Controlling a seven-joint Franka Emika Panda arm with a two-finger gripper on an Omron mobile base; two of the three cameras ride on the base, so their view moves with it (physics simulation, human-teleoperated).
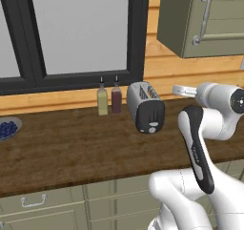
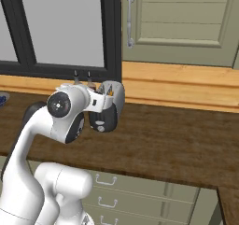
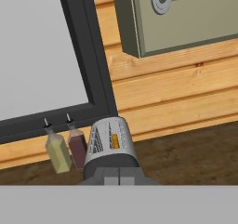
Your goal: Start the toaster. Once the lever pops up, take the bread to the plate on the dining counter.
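The silver toaster [image 1: 144,106] stands on the wood counter under the window, its black end panel facing me. The pale lever [image 1: 152,129] sits low on that panel. The bread's orange-brown edge [image 3: 115,141] shows in one slot of the toaster [image 3: 110,146]. My gripper [image 3: 119,181] is shut and holds nothing. It hovers to the right of the toaster and a little above it, pointing at it, clear of the lever. In the right base view my hand covers part of the toaster [image 2: 112,108]. The plate and the dining counter are out of view.
Two bottles, one yellow-green [image 1: 102,101] and one dark red [image 1: 116,99], stand just left of the toaster. A grey bowl of blue berries [image 1: 7,128] sits at the counter's far left. An upper cabinet [image 1: 205,19] hangs above right. Drawers [image 2: 109,191] run below the counter.
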